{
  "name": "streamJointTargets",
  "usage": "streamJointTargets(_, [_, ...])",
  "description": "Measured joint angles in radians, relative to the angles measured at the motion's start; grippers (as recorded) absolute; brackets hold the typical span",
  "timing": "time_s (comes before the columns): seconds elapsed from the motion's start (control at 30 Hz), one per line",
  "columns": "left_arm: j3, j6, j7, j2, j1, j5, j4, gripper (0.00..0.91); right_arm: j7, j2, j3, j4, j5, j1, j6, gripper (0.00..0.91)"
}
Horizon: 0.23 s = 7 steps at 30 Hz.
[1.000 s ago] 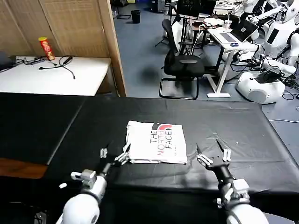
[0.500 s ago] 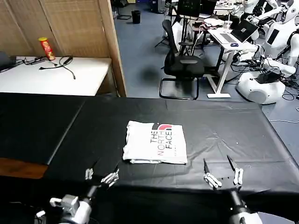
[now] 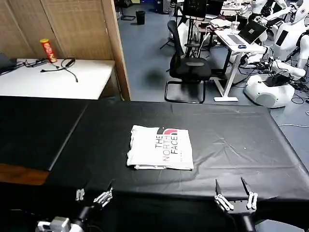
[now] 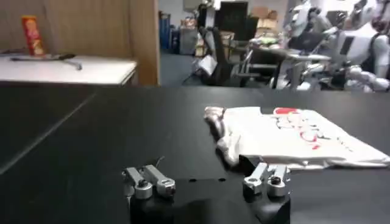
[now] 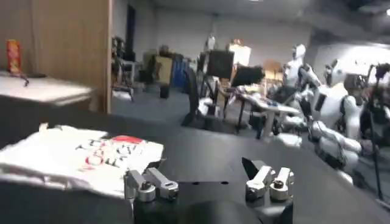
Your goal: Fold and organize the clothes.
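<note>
Since the T-shirt (image 3: 161, 148) lies folded mid-desk (image 3: 231, 130), lettering up, I log left end effector (image 3: 91, 195) and right end effector (image 3: 235, 200) open-fingered, empty, at the near edge, presumably finished.

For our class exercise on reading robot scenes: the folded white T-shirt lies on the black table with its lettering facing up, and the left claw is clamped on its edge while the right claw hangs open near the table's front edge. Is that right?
Not quite. The left claw is not clamped on the T-shirt; the head view shows it open at the front edge of the black table, apart from the shirt. The rest holds: the shirt lies folded, lettering up, and the right claw is open near the front edge.
</note>
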Motion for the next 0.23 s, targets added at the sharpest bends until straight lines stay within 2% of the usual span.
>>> streamJointTargets(0.23, [-0.026,0.014,-0.002,0.006,0.035,-0.002,-0.025,0.878,0.004,0.009,0.016,-0.008,0.035,-0.032,-0.017,0.878])
